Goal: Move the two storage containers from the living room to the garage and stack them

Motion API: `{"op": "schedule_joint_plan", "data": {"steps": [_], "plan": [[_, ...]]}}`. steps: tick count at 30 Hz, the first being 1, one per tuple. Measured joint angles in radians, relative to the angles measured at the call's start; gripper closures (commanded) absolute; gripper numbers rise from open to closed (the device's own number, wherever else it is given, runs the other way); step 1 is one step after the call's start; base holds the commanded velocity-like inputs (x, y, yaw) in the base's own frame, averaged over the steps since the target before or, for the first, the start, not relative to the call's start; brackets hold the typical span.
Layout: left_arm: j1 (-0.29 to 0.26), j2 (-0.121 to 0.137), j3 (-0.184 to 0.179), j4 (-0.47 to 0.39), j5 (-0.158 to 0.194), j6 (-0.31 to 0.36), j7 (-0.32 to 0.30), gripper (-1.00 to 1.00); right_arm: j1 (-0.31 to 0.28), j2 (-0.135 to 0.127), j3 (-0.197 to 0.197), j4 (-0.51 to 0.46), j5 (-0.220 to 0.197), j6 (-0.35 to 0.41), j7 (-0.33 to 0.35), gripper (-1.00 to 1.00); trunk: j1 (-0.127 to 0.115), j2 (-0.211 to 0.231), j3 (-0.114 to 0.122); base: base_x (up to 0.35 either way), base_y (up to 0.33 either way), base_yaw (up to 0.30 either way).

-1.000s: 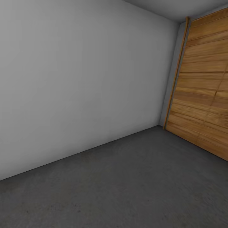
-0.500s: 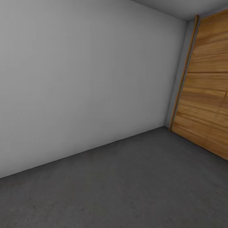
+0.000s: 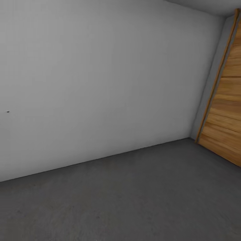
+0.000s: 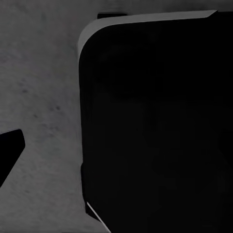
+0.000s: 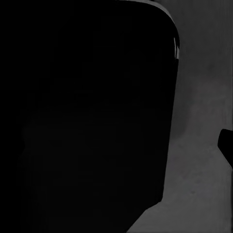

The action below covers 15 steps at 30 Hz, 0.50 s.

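Note:
I am in the garage. Its dark grey mottled concrete floor (image 3: pixel 134 201) spreads across the lower part of the head view, under a plain grey-white wall (image 3: pixel 100 83). The two storage containers and the living room are out of view. In the left wrist view one dark fingertip (image 4: pixel 8 153) of my left gripper pokes in over the floor (image 4: pixel 43 97). In the right wrist view a dark fingertip (image 5: pixel 227 144) of my right gripper shows at the edge. The jaws' spacing cannot be read in either view.
The wide door of horizontal wooden planks (image 3: pixel 227 113) stands at the right, meeting the wall at a corner (image 3: pixel 197 137). A large black rounded part of my own body (image 4: pixel 155 126) sits close in the left wrist view, and likewise (image 5: pixel 87 116) in the right wrist view.
The head view has swung to the left, so the plank door has slid toward the right edge and more bare wall shows. Nothing in the room itself has moved.

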<state>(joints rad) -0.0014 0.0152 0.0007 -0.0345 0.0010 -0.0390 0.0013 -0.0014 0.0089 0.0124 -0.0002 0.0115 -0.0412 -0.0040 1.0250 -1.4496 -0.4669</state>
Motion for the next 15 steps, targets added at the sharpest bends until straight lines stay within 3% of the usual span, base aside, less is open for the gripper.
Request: {"op": "schedule_joint_plan", "data": {"steps": [15], "plan": [[0.000, 0.001, -0.002, -0.001, 0.001, 0.000, 0.000, -1.00, 0.000, 0.002, -0.001, 0.001, 0.000, -0.004, -0.006, -1.00, 0.000, 0.000, 0.000, 0.000, 0.000, 0.278]]}}
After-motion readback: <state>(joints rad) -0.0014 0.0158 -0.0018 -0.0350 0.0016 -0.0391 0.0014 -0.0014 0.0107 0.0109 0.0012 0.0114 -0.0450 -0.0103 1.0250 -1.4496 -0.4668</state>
